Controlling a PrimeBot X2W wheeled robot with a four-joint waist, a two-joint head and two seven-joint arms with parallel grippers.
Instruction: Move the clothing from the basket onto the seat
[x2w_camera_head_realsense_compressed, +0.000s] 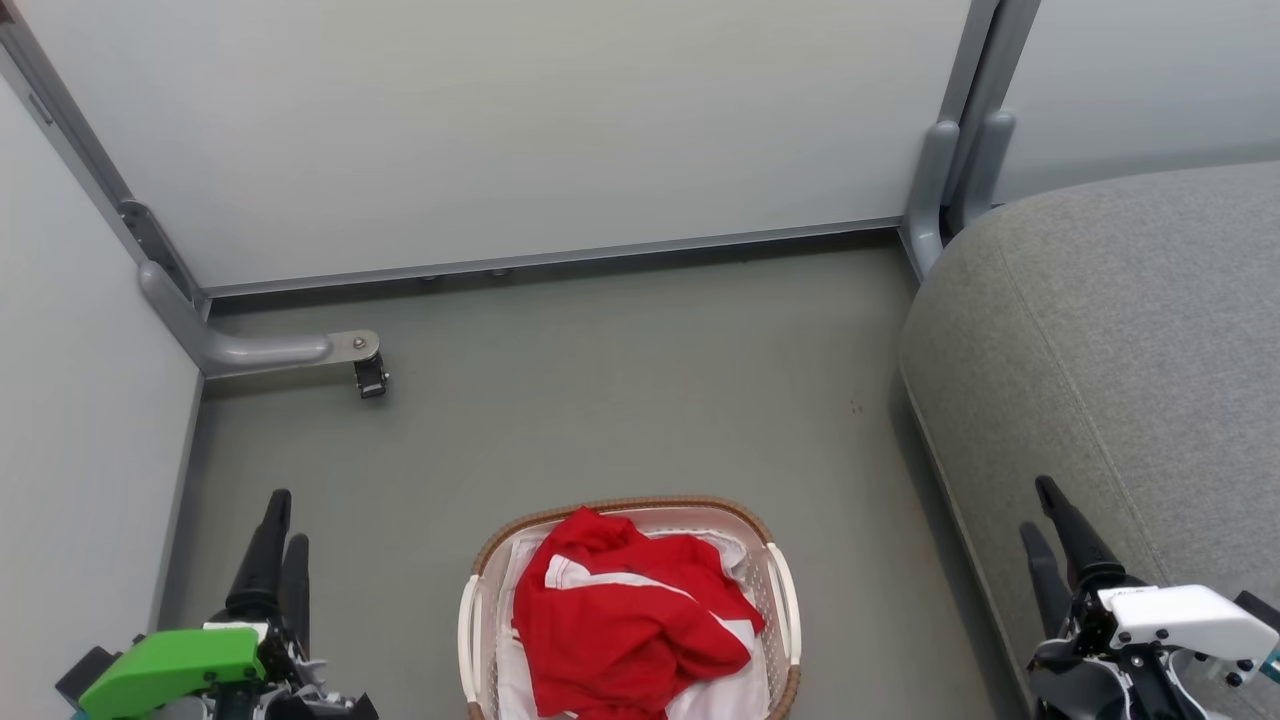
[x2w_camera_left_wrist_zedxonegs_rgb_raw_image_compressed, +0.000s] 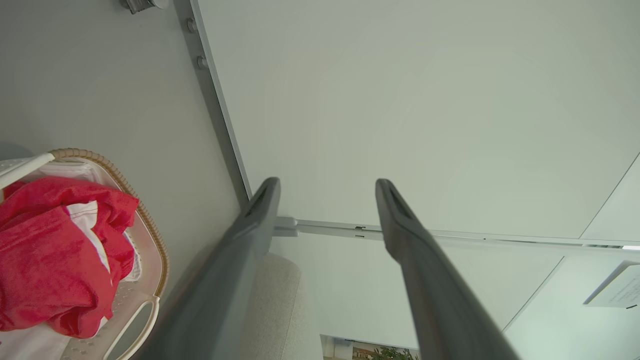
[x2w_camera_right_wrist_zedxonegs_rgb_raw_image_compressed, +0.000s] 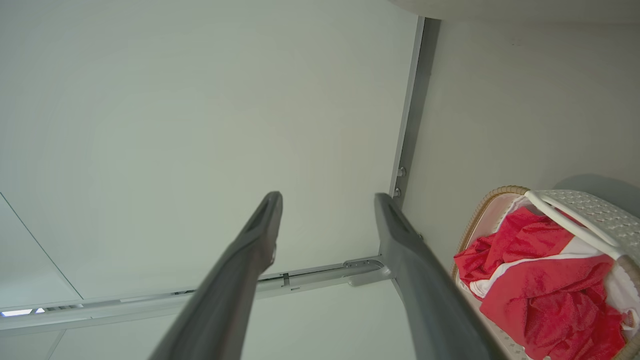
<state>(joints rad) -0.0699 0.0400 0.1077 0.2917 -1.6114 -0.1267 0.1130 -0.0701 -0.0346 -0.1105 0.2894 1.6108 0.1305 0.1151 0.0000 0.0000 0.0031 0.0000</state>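
Head view: crumpled red clothing fills slotted oval basket.

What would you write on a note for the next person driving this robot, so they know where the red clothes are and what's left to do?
Left gripper: open, holding nothing, to the left of the basket.
Right gripper: open, holding nothing, by the near edge of the seat.
Things: the clothing is bunched up inside the basket, which stands on the floor between the two grippers. The seat is to the basket's right.
Done: nothing so far; no red clothing is on the seat.
Left: lift the clothing out of the basket and lay it on the seat.
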